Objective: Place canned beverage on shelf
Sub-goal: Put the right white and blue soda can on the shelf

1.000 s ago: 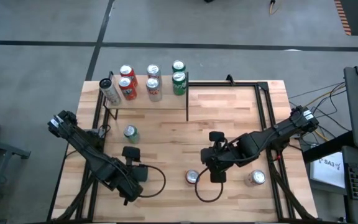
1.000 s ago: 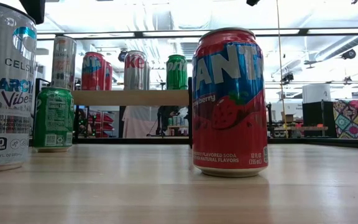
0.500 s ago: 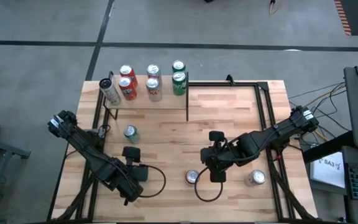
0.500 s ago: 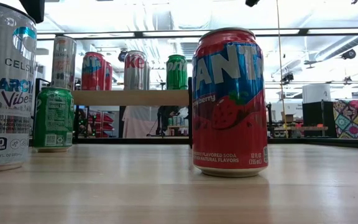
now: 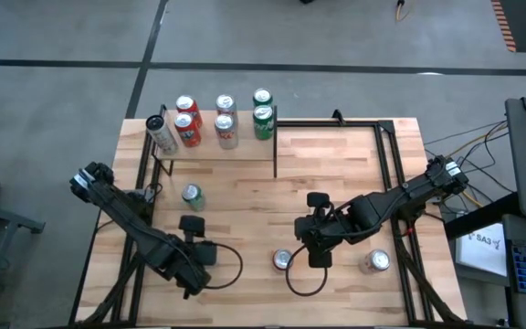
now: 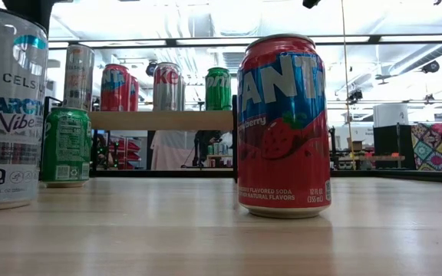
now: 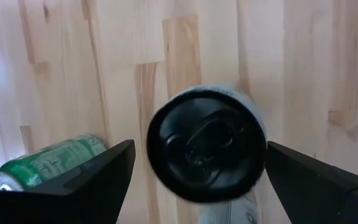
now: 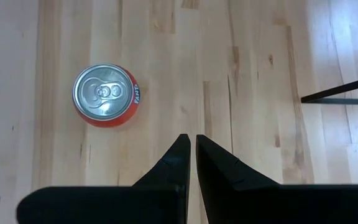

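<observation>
Plank-striped wooden tabletop (image 5: 336, 174), seen from above: the shelf (image 5: 245, 151), a small light board edged by black posts, stands at the far left corner and carries seven upright cans, two red, two silver and two green among them, with a slim silver one at its left edge.

Both dark arms reach in over the near half of the table. The left gripper (image 7: 201, 155) is near the front edge on the left side, pointing straight down, its jaws spread wide. Directly between them stands the white black-topped can (image 7: 207, 146), upright on the wood and well apart from the shelf. One finger (image 7: 92, 174) shows a sliver of table between itself and the can; the other appears to sit right at the can's edge, though contact cannot be confirmed from this angle. The can rests on the table, not lifted.

The right gripper (image 8: 191, 149) waits at mid-table with its fingers pressed together, holding nothing; a red Fanta can (image 8: 106, 94) stands just beside it.

A green can (image 5: 192, 195) stands upright between the left gripper and the shelf. A silver can (image 5: 375, 262) stands near the front right.
</observation>
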Motion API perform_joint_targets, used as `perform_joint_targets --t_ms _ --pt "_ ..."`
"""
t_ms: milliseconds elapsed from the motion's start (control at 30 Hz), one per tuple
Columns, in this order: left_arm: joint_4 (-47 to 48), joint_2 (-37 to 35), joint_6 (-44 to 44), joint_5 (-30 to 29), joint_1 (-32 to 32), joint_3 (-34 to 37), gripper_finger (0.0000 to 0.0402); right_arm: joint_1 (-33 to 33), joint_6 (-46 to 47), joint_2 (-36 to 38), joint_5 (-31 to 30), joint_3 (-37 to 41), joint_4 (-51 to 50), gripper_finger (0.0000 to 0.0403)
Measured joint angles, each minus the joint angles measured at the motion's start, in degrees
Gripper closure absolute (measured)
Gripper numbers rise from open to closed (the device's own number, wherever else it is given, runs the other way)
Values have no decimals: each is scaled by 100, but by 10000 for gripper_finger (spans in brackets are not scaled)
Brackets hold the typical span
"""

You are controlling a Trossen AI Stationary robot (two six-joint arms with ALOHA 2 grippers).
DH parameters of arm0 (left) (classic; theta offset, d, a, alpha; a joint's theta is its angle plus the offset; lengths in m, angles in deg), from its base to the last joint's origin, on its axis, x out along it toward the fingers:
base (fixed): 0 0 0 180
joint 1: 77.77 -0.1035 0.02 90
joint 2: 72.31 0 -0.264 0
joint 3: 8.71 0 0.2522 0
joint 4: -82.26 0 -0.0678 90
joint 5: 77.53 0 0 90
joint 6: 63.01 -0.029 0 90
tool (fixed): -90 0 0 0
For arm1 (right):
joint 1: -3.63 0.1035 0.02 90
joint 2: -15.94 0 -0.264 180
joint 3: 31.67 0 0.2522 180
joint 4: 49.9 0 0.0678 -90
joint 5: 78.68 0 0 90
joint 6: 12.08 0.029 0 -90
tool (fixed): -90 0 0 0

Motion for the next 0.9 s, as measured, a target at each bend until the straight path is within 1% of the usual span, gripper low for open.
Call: perform_joint_targets --t_ms 233,500,767,900 --pt "-567 0 -173 -2 0 360 65 0 0 0 -1 0 24 386" --pt "-813 0 -205 -2 0 645 67 0 0 0 1 0 78 386" --pt "-923 0 -243 -42 0 690 94 0 0 0 1 0 111 386" --pt "-962 -2 -335 -51 0 690 115 0 0 0 1 0 123 386"
